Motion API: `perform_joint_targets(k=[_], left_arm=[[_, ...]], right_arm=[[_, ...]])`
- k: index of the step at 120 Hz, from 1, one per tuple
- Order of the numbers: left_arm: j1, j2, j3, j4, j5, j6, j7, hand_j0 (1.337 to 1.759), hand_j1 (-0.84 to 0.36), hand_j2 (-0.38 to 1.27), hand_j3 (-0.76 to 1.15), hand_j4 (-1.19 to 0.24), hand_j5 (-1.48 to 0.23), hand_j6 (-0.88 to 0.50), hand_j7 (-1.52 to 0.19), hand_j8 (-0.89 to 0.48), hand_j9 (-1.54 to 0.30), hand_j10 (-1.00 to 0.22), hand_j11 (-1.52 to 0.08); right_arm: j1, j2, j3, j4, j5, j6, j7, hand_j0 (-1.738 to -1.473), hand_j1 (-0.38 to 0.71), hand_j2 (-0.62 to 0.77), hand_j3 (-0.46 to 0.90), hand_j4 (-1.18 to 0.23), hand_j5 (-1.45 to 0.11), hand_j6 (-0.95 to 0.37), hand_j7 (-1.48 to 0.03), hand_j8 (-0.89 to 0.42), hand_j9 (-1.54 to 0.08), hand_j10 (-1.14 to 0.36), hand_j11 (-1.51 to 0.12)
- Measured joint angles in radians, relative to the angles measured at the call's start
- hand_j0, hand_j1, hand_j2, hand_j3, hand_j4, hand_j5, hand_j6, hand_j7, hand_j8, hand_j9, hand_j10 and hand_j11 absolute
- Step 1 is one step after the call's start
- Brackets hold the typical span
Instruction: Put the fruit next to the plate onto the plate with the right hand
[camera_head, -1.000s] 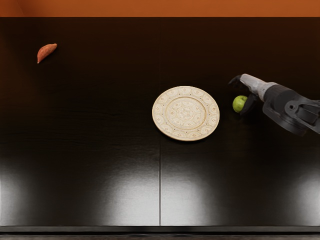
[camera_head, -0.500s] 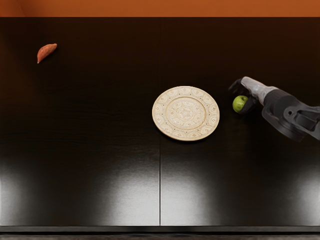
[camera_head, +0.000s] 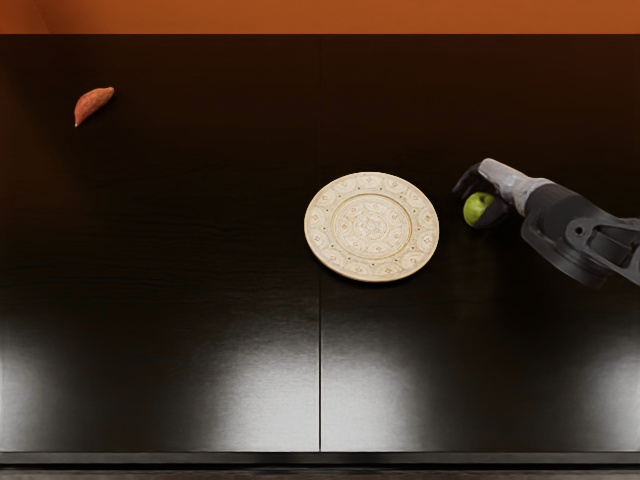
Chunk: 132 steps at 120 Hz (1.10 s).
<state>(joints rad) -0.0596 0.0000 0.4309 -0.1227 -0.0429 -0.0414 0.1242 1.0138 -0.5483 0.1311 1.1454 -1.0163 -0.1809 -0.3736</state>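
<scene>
The green fruit (camera_head: 477, 208) sits on the dark table (camera_head: 200, 300) just right of the patterned plate (camera_head: 371, 226), close to its rim but not on it; it looks round, so no long axis or pointing direction can be made out. The right hand (camera_head: 496, 190) comes in from the right edge with its dark fingers (camera_head: 467, 182) curled around the fruit, holding it. Nothing lies between fruit and plate (an orange sweet potato (camera_head: 93, 103) lies well apart, far left).
</scene>
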Motion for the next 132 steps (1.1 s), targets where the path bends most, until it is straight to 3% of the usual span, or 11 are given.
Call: perform_joint_targets(k=[26, 50, 79, 132], left_arm=[[0.0, 0.0, 0.0, 0.0, 0.0, 0.0, 0.0, 1.658, 0.06, 0.05, 0.0, -0.25, -0.32, -0.25, -0.32, -0.25, -0.32, -0.24, -0.32], [0.0, 0.0, 0.0, 0.0, 0.0, 0.0, 0.0, 1.658, 0.06, 0.05, 0.0, -0.25, -0.32, -0.25, -0.32, -0.25, -0.32, -0.24, -0.32], [0.0, 0.0, 0.0, 0.0, 0.0, 0.0, 0.0, 1.658, 0.06, 0.05, 0.0, -0.24, -0.32, -0.25, -0.32, -0.25, -0.32, -0.24, -0.32], [0.0, 0.0, 0.0, 0.0, 0.0, 0.0, 0.0, 1.658, 0.06, 0.05, 0.0, -0.25, -0.32, -0.25, -0.32, -0.25, -0.32, -0.24, -0.32]], right_arm=[[0.004, -0.011, 0.008, 0.007, 0.015, 0.0, 0.002, -1.657, 0.25, 0.07, 0.0, -0.55, -0.74, -0.55, -0.73, -0.41, -0.73, -0.49, -0.74], [0.012, -0.067, 0.031, 0.074, 0.029, 0.004, -0.002, -1.657, 0.25, 0.11, 0.0, -0.57, -0.76, -0.57, -0.75, -0.41, -0.76, -0.5, -0.76], [0.033, -0.09, 0.059, 0.161, 0.041, 0.006, -0.037, -1.657, 0.25, 0.14, 0.0, -0.58, -0.78, -0.59, -0.76, -0.43, -0.77, -0.51, -0.77], [0.063, -0.015, 0.073, 0.2, 0.046, 0.01, -0.077, -1.657, 0.25, 0.18, 0.0, -0.59, -0.79, -0.59, -0.78, -0.43, -0.79, -0.52, -0.79]])
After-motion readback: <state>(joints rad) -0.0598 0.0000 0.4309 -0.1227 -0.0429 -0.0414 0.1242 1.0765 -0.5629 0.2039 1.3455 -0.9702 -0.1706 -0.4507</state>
